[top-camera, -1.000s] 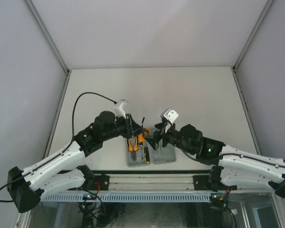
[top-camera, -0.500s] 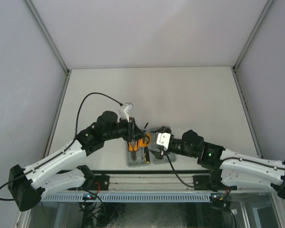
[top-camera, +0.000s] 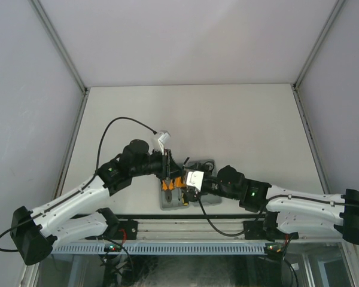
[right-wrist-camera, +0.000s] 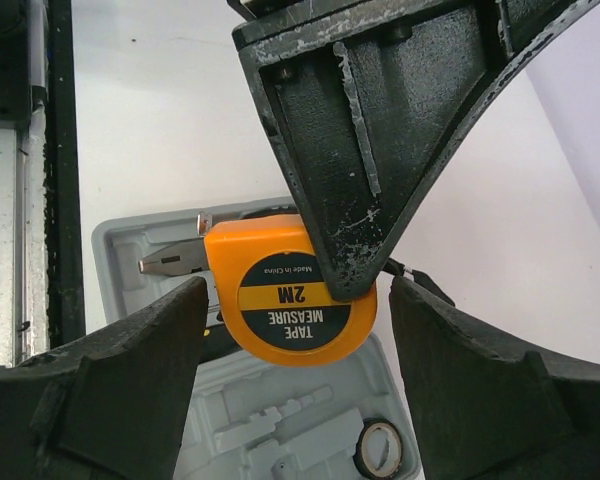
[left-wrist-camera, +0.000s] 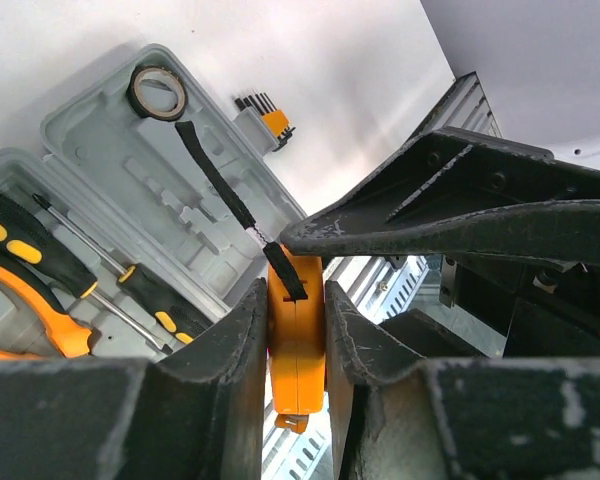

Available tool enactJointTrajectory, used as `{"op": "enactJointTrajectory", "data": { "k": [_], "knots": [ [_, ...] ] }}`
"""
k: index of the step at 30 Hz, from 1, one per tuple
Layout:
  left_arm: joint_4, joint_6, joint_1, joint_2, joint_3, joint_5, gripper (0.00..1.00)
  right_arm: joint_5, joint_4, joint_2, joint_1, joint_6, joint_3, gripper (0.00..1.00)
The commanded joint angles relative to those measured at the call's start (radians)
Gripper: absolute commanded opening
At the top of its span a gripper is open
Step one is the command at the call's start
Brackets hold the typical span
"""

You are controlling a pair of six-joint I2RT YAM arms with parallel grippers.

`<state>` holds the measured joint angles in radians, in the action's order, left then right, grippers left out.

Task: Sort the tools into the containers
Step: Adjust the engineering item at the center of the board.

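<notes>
The left end effector (left-wrist-camera: 297,300) is pressed tight on the round orange tape measure (left-wrist-camera: 297,345), one finger on each flat face, with the disc seen edge-on in the left wrist view; a black strap (left-wrist-camera: 215,165) hangs from the disc's rim. From the right wrist view the face of the disc reads "2M TAPE MEASURE", partly covered by a finger of the left end effector. The right end effector (right-wrist-camera: 298,330) is spread wide, its fingers (right-wrist-camera: 100,390) standing on either side of the disc; whether they touch the disc cannot be told.

In the top view the tape measure is held off the surface (top-camera: 227,119), over the open grey tool case (top-camera: 197,200), which lies near the front edge between the two arms; both end effectors meet above it.

Inside the case, one half holds the orange-handled pliers (left-wrist-camera: 40,315) and two black-and-orange screwdrivers (left-wrist-camera: 35,250) lying side by side in their recesses; the other half shows bare moulded recesses, with a small dark ring (left-wrist-camera: 158,92) in its corner. A small black-orange bit set (left-wrist-camera: 265,118) lies on the surface just beside the case's outer edge.
</notes>
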<state>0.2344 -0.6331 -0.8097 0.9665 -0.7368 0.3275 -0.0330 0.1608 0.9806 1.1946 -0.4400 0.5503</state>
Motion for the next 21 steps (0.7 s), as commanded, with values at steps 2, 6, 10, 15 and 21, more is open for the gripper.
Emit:
{"op": "enactJointTrajectory", "data": {
  "k": [2, 6, 10, 15, 21],
  "knots": [
    [-0.045, 0.024, -0.006, -0.007, -0.072, 0.049, 0.0, 0.03, 0.037, 0.013, 0.008, -0.022, 0.028, 0.73],
    [-0.043, 0.032, -0.006, -0.004, -0.073, 0.059, 0.0, 0.023, 0.04, 0.031, 0.007, -0.015, 0.029, 0.73],
    [-0.043, 0.033, -0.006, -0.001, -0.073, 0.067, 0.0, 0.013, 0.047, 0.044, 0.007, -0.005, 0.037, 0.68],
    [-0.028, 0.043, -0.006, -0.003, -0.072, 0.048, 0.03, 0.014, 0.072, 0.05, 0.007, 0.048, 0.041, 0.55],
    [-0.01, 0.042, -0.006, -0.028, -0.064, 0.002, 0.3, 0.032, 0.044, 0.054, 0.009, 0.148, 0.053, 0.32]
  ]
}}
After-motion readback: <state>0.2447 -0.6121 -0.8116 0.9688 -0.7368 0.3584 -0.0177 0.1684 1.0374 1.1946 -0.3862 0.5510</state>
